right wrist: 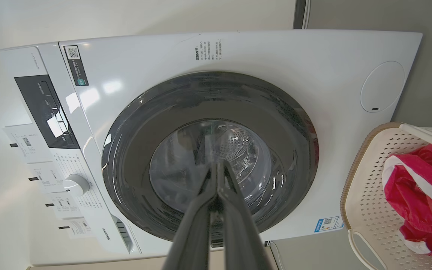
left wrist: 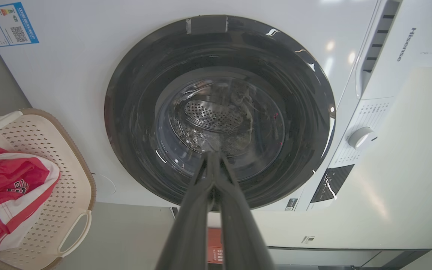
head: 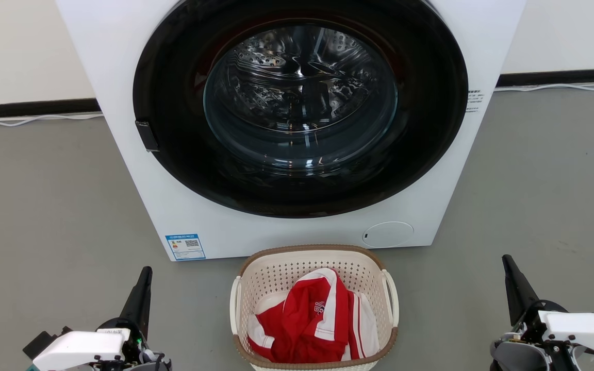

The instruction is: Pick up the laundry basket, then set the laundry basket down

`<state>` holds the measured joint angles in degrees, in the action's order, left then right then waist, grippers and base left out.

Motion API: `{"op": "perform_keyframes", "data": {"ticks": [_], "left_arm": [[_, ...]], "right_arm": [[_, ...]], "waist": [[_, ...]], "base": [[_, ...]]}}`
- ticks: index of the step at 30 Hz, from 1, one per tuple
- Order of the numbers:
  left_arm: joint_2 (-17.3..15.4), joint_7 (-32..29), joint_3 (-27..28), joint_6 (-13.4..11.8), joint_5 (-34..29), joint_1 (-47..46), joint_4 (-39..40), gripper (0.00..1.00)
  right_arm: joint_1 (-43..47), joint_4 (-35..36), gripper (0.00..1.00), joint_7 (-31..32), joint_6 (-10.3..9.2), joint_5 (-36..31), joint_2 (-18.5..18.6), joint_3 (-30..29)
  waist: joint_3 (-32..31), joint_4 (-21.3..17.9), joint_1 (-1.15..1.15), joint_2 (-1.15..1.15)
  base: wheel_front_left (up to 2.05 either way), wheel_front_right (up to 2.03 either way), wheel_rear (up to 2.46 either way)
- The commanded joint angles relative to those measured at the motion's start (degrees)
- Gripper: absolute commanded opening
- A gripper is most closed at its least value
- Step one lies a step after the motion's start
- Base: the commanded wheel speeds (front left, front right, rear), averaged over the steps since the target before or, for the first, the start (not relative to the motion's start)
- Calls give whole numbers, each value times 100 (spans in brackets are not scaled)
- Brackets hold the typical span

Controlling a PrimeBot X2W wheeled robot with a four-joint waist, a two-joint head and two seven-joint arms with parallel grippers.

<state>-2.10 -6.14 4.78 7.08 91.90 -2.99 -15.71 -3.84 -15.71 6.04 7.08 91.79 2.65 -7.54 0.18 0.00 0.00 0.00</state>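
**Laundry basket [head: 276, 278] on the floor, both grippers closed and clear of it**

The laundry basket [left wrist: 51, 150] sits on the grey floor [head: 44, 206] just in front of the washing machine [head: 96, 51], about midway between the two arms. A red-and-white garment [head: 312, 319] is heaped inside it. The left gripper [head: 145, 275] is low at the robot's left and the right gripper [head: 508, 263] low at its right. Each is well apart from the basket, with its fingers pressed together on nothing and pointing toward the machine.

The step in hand looks like the approach for the pick-up. Both pairs of fingers would need to part first, since closed fingers cannot take a loop. Each arm should then come inward to its own side, the left to the left handle [head: 235, 304] and the right to the right handle [head: 391, 301]. Closing on both loops at a matching height should keep the load level. An even lift should also stop the garment sliding. The far rim lies close to the machine's front, so rising straight up, or slightly toward the robot, seems safest. The thin loops may flex, so a slow start is wise.
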Motion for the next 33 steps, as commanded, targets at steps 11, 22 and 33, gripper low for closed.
{"op": "perform_keyframes", "data": {"ticks": [11,22,33], "left_arm": [[-77,-34,172,41,29,-319,167,0],[-77,-34,172,41,29,-319,167,0],[-77,-34,171,41,29,-319,167,0]], "right_arm": [[-234,168,0,43,41,40,22,104],[-234,168,0,43,41,40,22,104],[-234,168,0,43,41,40,22,104]], "waist": [[0,0,0,0],[0,0,0,0],[0,0,0,0]], "base": [[0,0,0],[0,0,0],[0,0,0]]}}
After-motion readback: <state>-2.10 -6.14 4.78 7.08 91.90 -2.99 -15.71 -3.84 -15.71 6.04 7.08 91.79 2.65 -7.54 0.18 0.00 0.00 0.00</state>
